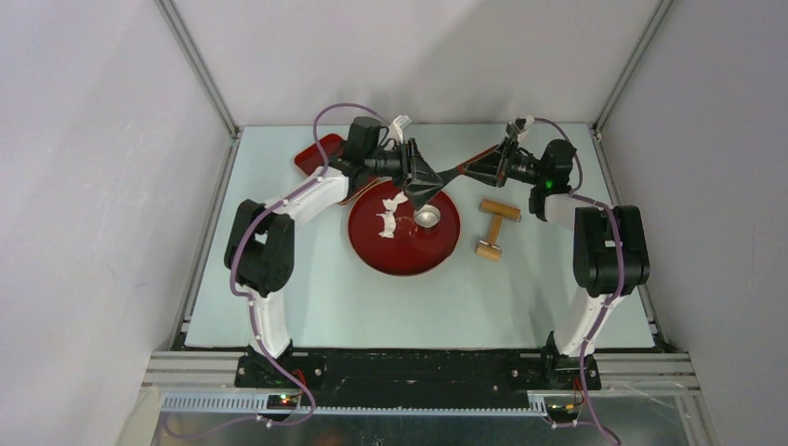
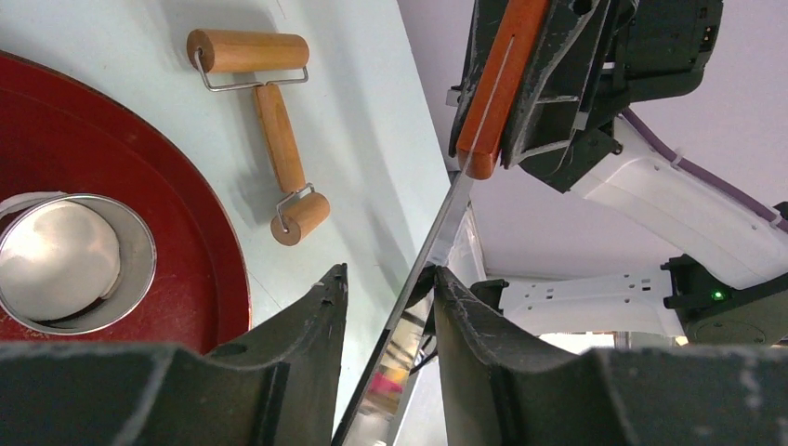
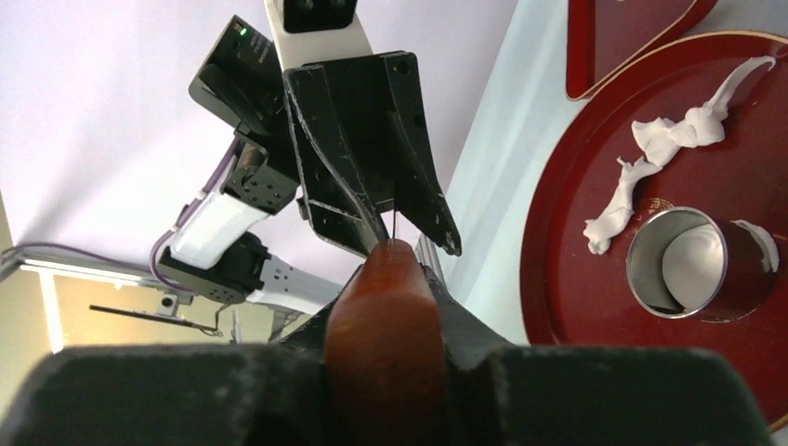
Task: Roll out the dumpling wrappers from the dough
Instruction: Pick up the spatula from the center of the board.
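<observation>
Dumpling wrapper (image 2: 58,260): one disc lies inside the ring cutter (image 2: 139,243), left of frame, on the red tray (image 2: 200,223). Ragged dough strip (image 3: 669,139) lies unused alongside. Right gripper (image 3: 383,297) pinches the knife (image 2: 492,84) handle; left gripper (image 2: 386,297) stands spread astride the blade. Judged partly done.

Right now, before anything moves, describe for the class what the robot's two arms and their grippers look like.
Both the left arm and right arm have white links between black joints, each trailed by a purple cable. The left gripper and right gripper are black, tapering and scuffed. A green light glows on the right arm.
</observation>
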Controlling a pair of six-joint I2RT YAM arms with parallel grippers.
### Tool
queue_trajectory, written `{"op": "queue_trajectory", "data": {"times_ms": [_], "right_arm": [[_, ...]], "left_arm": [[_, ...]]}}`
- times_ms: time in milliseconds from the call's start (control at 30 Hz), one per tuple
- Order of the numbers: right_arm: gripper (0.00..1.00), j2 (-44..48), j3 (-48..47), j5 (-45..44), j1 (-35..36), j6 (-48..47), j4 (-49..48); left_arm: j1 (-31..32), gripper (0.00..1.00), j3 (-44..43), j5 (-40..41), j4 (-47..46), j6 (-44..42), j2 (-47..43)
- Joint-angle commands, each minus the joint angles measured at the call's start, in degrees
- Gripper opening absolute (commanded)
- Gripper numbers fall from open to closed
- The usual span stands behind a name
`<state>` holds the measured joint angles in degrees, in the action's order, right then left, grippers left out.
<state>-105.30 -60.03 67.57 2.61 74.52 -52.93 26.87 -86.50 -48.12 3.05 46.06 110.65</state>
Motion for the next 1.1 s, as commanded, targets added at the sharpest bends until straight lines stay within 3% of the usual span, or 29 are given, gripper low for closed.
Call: {"op": "queue_trajectory", "data": {"times_ms": [0,67,267,300,433,500,633,933,1067], "right_arm": [[0.09,2.65,-0.42,-0.85,-0.10,0.15,-2.21],[0.00,2.50,-0.43,-0.86,-0.13,0.41,-2.69],[0.00,1.90,-0.41,-0.96,-0.35,3.37,-5.72],[0.01,1.79,-0.39,-1.24,-0.40,3.71,-5.79],[0.32,1.41,-0.41,-2.03,-0.27,5.40,-6.17],[0.38,1.26,-0.42,-2.21,-0.21,5.74,-6.21],[0.44,0.92,-0.43,-2.34,0.05,7.55,-7.73],[0.44,0.57,-0.40,-3.11,0.27,7.41,-6.40],[0.49,0.03,-0.43,-3.44,0.72,5.69,-4.33]], "left_arm": [[-0.15,0.00,0.17,0.59,-0.54,-1.07,-2.28],[-0.11,0.00,0.14,0.58,-0.51,-1.06,-2.28],[-0.07,0.00,0.11,0.38,-0.50,-1.17,-2.04],[-0.07,0.00,0.10,0.39,-0.50,-1.16,-2.03],[0.07,0.00,-0.02,0.29,-0.49,-1.16,-1.89],[0.15,0.00,-0.01,0.25,-0.50,-1.15,-1.89],[0.36,0.00,0.06,0.28,-0.49,-1.33,-1.81],[0.87,0.00,0.01,0.13,-0.50,-1.24,-1.58],[1.22,0.00,-0.14,-0.08,-0.50,-1.17,-1.52]]}}
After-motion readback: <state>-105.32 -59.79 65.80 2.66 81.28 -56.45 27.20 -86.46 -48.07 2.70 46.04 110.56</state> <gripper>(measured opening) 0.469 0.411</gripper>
